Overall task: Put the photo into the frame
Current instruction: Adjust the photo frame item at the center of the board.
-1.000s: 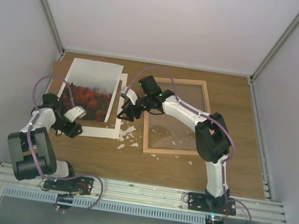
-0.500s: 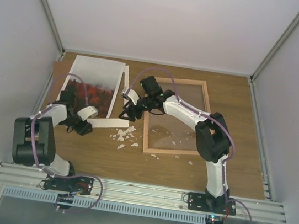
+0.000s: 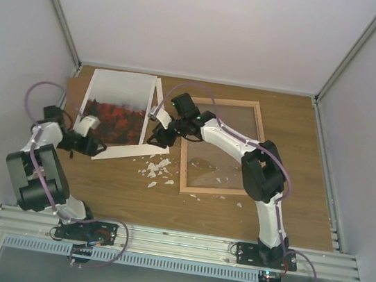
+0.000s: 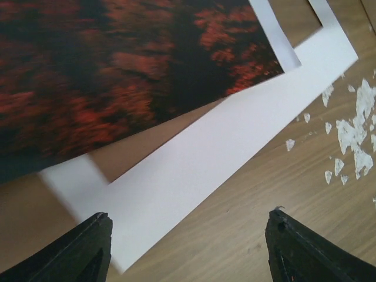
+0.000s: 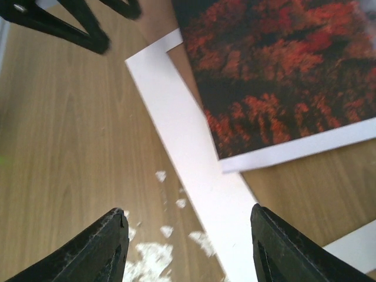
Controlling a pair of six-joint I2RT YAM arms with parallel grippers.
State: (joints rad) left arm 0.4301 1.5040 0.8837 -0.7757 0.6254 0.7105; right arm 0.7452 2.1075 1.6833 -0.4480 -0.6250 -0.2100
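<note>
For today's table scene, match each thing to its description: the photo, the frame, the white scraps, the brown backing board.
Things:
1. the photo
2. the frame
3. white scraps
4. brown backing board

Descriptions:
A. small bits scattered beside the left rail
B. pale wood rails around a clear pane, right of centre
C. red-orange picture with a white border, rear left
D. peeks out past the picture's left edge

Pairs: 1-C, 2-B, 3-A, 4-D
</note>
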